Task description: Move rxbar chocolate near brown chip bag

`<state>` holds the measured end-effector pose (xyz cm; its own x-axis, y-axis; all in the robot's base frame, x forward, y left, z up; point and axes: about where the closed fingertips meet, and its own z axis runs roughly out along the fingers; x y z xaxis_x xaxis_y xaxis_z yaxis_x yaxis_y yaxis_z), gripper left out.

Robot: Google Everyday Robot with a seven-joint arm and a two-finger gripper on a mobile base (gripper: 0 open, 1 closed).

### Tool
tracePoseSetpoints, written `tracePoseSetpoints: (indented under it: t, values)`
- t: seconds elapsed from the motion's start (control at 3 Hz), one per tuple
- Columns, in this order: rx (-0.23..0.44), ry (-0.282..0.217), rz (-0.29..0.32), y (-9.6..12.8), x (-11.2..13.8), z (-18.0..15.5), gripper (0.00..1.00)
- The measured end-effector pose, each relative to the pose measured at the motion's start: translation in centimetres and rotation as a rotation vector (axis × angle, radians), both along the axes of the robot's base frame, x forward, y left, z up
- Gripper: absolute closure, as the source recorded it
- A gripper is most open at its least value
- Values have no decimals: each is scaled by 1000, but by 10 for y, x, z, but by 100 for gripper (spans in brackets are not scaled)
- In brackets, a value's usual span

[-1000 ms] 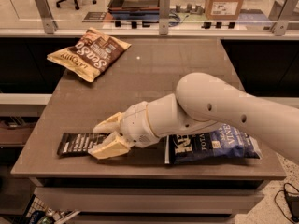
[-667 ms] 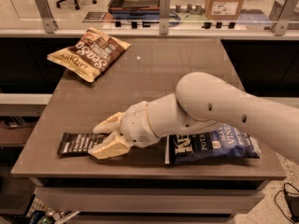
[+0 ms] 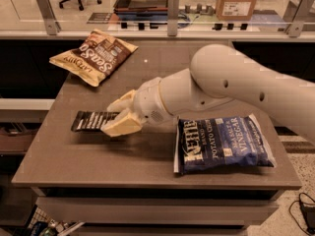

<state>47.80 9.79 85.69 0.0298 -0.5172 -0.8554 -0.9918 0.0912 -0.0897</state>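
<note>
The rxbar chocolate (image 3: 91,121) sits left of centre in the frame, flat and lengthwise, its right end pinched in my gripper (image 3: 120,115). The pincer is clenched on that end, one cream finger above the wrapper and one below. I take the end because it is the only edge a side-on approach can reach on something this thin. My arm (image 3: 236,82) comes in from the right of the frame, passing over the blue Kettle bag (image 3: 224,144) at lower right without pressing on it. The brown chip bag (image 3: 93,55) lies at upper left, at the far corner of the table (image 3: 147,168), well apart from the bar, so most of the travel remains.

Compared with a second ago, the gripper and the bar together are higher in the frame and a little further right, closer to the chip bag. Both bags lie where they were. I judge the bar is being carried, though I cannot tell whether it is clear of the tabletop or sliding on it.
</note>
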Motion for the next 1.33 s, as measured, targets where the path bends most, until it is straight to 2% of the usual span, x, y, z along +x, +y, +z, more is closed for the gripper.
tracePoseSetpoints:
  t: [0.67, 1.0, 1.33]
  values:
    - [-47, -36, -173, -26, 71, 32, 100]
    - [-75, -57, -279, -46, 108, 40, 100]
    - [-100, -58, -366, -67, 145, 45, 100]
